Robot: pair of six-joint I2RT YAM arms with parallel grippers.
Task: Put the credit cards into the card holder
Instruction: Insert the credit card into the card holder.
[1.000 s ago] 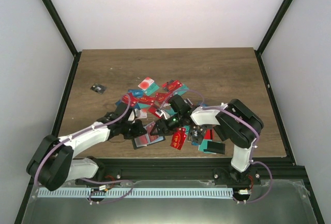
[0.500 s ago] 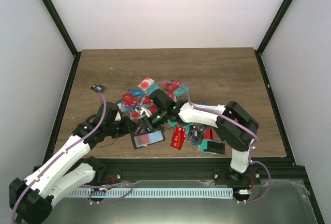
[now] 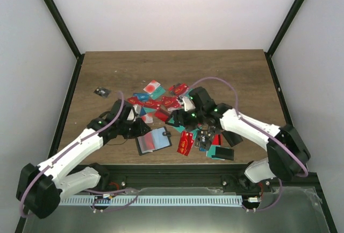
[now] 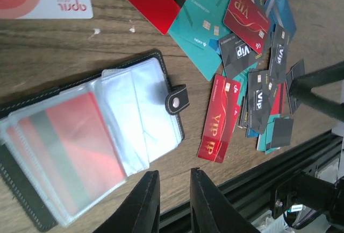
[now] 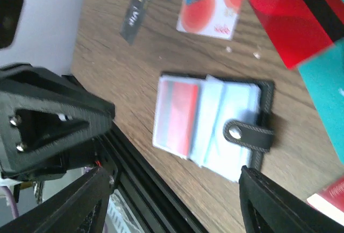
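Card holder [image 3: 153,141]: lay open on tabletop [image 3: 231,71], front edge, red card [image 4: 70,141] pocketed. Credit cards [image 3: 166,103]: lay scattered just beyond. Left claw [image 4: 171,203]: narrowly parted, empty. Right claw [image 5: 174,206]: stood wide, empty.

Top external: high above and behind, looking down and forward over the whole desk [image 3: 226,71] from far off, with its near edge at 6 o'clock.
Left wrist: close over the desk, facing down, with the left end effector [image 4: 173,175] at 6 o'clock.
Right wrist: close, tilted and blurred, with the right end effector [image 5: 174,182] at 6 o'clock.
Shared: all three views show the open card holder [image 3: 153,140].
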